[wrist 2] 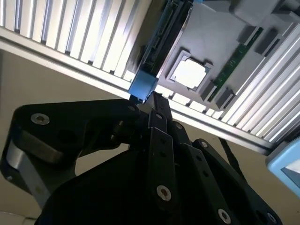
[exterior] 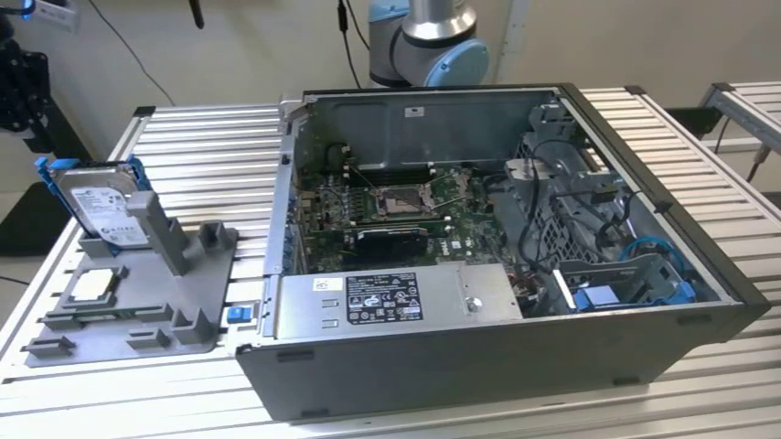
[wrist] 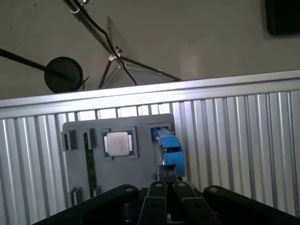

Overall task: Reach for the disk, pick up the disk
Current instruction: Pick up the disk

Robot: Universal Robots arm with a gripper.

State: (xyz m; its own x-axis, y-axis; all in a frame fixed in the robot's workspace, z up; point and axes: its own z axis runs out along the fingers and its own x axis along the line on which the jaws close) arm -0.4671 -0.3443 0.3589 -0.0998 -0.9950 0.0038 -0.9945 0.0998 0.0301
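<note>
**Item inspected:** the disk [exterior: 104, 208], a flat silver-grey hard drive with a white printed label, edged by a bright blue plastic carrier frame.

**Location:** It stands upright on its edge in a slot of the grey plastic fixture tray [exterior: 183, 293]. The tray sits at the exterior view's left on the ribbed aluminium worktop [exterior: 208, 146]. A small square silver chip [exterior: 95, 285] lies flat in the same tray, near the disk's slot. The open dark-grey computer case [exterior: 488, 357] sits beside the tray, toward the exterior view's right. A silver and light-blue arm joint [exterior: 427, 37] rises behind the case.

**Jaws:** In both wrist views the black jaws look drawn together at the tips, with nothing held between them. In the first wrist view they line up with the blue top edge of the disk [wrist: 168, 145]. In the second wrist view they point at its blue end [wrist 2: 143, 85].

**Contact:** In the exterior view the disk stands free, with nothing in contact with it. I therefore judge the overlap in the wrist views to be line of sight, with the jaws standing off from the disk.

**Progress:** By my assessment the reach has got as far as alignment only. The disk is not yet touched, gripped or raised and remains fully seated in its slot. The rest of the reach and the whole pick-up are outstanding.
</note>
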